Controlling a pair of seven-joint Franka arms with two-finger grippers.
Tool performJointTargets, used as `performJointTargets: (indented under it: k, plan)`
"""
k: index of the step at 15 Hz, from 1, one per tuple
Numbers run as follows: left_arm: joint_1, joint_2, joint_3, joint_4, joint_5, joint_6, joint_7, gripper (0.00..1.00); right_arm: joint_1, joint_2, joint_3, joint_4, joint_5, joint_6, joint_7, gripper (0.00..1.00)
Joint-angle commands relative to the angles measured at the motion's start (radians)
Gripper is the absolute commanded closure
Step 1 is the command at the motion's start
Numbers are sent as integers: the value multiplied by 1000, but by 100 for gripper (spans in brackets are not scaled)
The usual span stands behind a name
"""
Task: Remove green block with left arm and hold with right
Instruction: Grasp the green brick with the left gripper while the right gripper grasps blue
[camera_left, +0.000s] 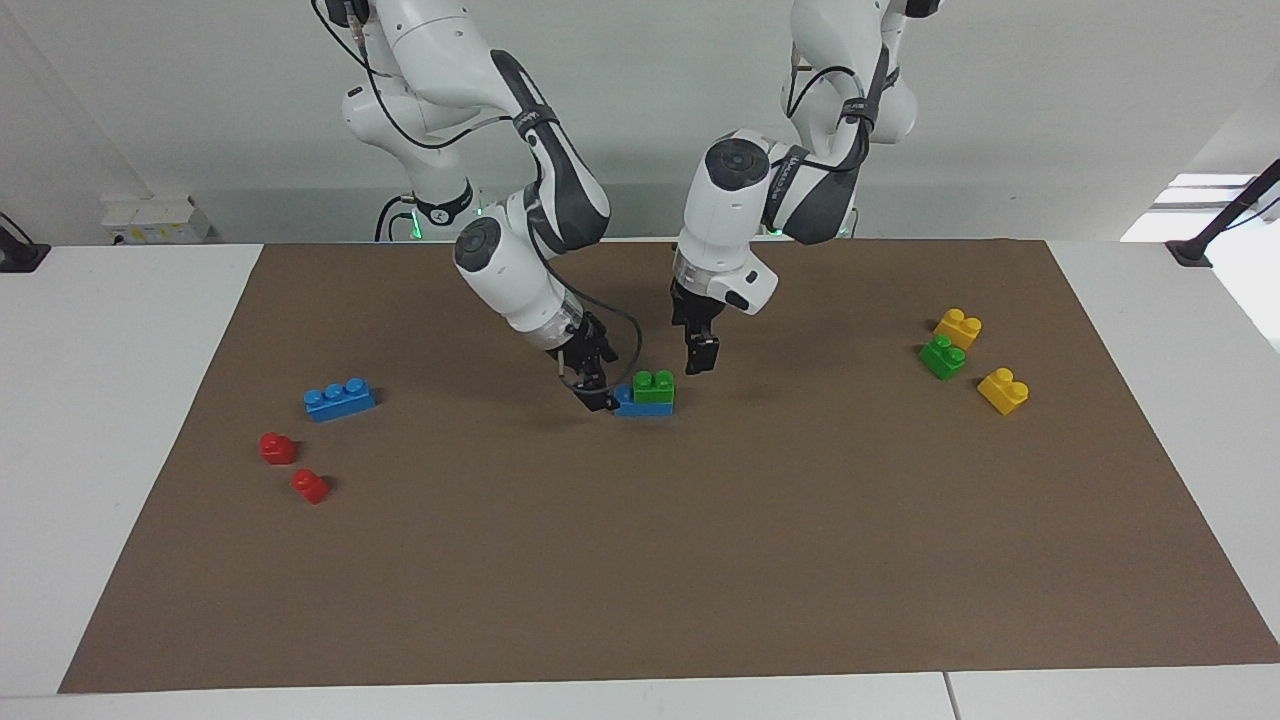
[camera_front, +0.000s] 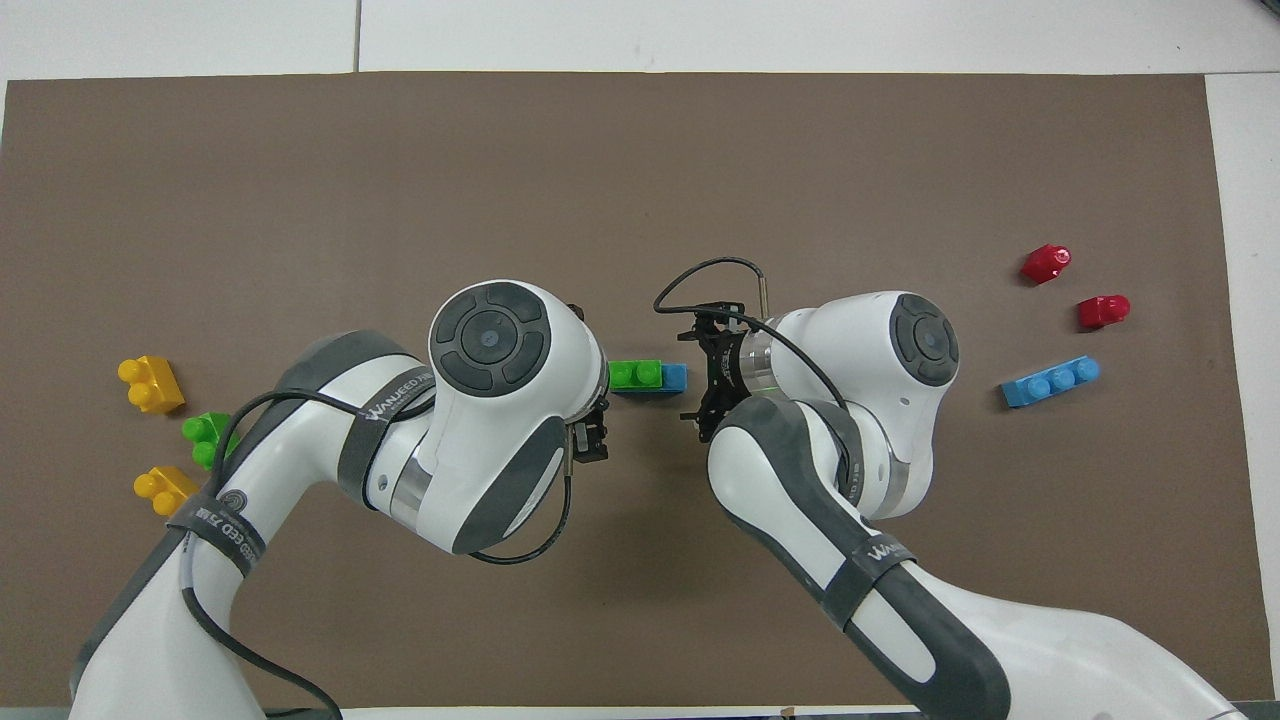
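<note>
Overhead, the left arm's wrist covers the left gripper (camera_left: 700, 357) and one end of the green block (camera_front: 635, 373). Between the two yellow bricks, the spare green brick (camera_front: 207, 437) is half hidden under the left forearm. Both arms' bases are cut off by the frame edges.

The green block (camera_left: 654, 386) is small and bright green, with two round bumps on top. It sits upright on one end of a longer blue block (camera_left: 640, 403), in the middle of the tabletop (camera_left: 700, 560).
</note>
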Motion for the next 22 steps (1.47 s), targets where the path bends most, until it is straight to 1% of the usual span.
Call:
performJointTargets:
  k: [1,4,8,10,12,13,14,15,17,18,20,21,22]
  plan:
    - [-37,49,15,20,-15,38,-37,0,33,37,0,-4,27,67,-1,4]
    - [-48,108,16,57,-5,49,-63,0,38,47,0,-6,27,76,-6,4]
    - [-53,131,16,55,-5,73,-68,0,40,61,0,-8,27,99,-10,4]
    - [-54,134,18,46,-2,107,-80,0,38,66,-1,-9,27,102,-21,4]
    - [-53,135,18,45,-2,110,-80,0,38,67,0,-26,27,135,-27,5]
    - [-53,135,18,43,-2,113,-80,0,38,67,0,-30,27,141,-27,14]
    - [-51,135,18,42,-2,118,-80,0,38,67,0,-31,27,141,-26,18]
    - [-51,135,18,39,-2,124,-80,0,38,67,0,-31,27,141,-26,24]
    - [-51,135,18,32,-2,133,-82,0,38,67,0,-31,27,141,-26,45]
    - [-51,135,18,31,-2,135,-82,0,38,67,0,-31,27,141,-24,58]
    - [-50,135,19,26,-1,138,-80,0,38,67,0,-31,28,144,-27,90]
    - [-50,135,19,26,-1,138,-82,0,38,67,0,-31,28,144,-29,100]
    - [-50,137,19,26,-1,138,-82,0,40,67,0,-31,28,145,-35,100]
